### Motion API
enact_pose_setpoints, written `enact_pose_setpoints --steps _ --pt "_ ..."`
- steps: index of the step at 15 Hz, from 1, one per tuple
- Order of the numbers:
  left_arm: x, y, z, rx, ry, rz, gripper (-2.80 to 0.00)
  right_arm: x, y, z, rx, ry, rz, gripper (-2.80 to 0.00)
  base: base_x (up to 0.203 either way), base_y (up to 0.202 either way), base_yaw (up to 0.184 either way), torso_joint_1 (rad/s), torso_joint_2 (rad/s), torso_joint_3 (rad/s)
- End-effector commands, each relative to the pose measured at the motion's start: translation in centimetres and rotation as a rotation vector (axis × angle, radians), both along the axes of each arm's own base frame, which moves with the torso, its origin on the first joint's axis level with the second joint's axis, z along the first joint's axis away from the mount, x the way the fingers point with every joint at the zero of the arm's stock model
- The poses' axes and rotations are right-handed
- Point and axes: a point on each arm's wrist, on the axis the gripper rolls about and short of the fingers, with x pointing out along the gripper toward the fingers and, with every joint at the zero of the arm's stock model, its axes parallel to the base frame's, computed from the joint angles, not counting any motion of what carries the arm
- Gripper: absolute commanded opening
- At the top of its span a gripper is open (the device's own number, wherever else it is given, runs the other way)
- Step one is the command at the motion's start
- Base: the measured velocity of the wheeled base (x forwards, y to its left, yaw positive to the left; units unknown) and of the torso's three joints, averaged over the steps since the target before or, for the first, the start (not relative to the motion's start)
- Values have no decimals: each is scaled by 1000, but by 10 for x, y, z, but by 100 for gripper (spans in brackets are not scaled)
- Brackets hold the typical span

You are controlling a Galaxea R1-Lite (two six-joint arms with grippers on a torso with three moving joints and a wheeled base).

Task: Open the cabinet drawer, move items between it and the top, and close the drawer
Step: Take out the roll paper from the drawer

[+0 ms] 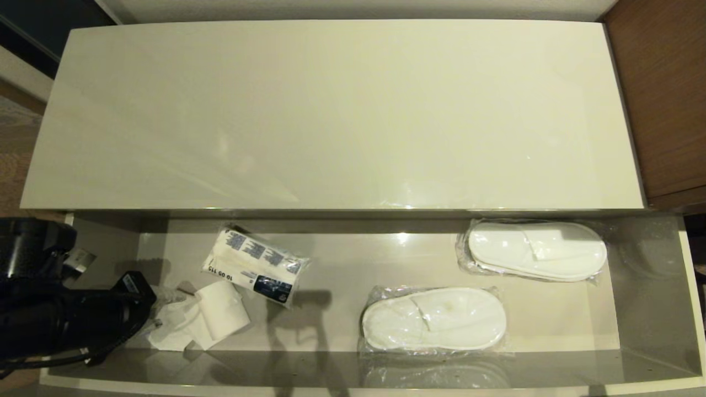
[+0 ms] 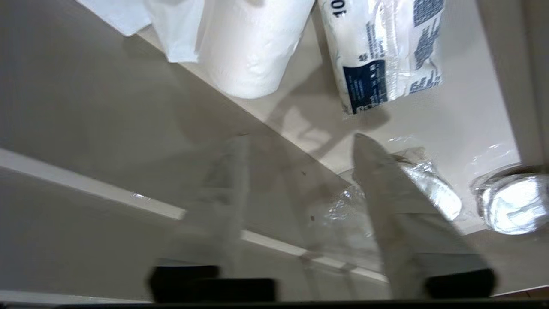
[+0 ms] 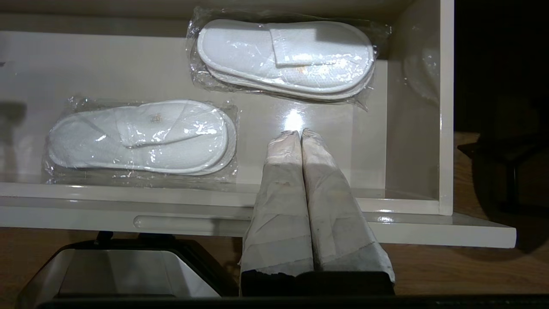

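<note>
- I have the left claw (image 2: 300,141) over the drawer's (image 1: 651,309) left end, fingers apart and holding nothing, with the paper roll (image 1: 223,311) just beside it.
- My advice to myself: grip the roll's body, not its loose tail, and lift clear of the front wall before swinging to the top (image 1: 331,110).
- Right claw (image 3: 300,135) hangs parked, fingers together, before the drawer's right end.
- The drawer holds the roll, a printed packet (image 1: 256,264) and two wrapped slipper pairs (image 1: 436,318) (image 1: 538,251).
</note>
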Motion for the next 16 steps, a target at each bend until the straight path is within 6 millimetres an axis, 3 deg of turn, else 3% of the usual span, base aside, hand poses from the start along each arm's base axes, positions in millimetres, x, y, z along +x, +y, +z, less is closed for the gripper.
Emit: enact_pose_setpoints --steps 1,13,16 --pt "2 0 -4 -22 5 18 0 0 0 0 0 2 1 -280 0 0 0 0 0 0" --pt "-6 -1 12 41 -85 -28 0 0 0 0 4 4 -2 -280 0 0 0 0 0 0" --pt "6 1 6 64 -62 -33 0 0 0 -1 6 5 -1 -280 0 0 0 0 0 0"
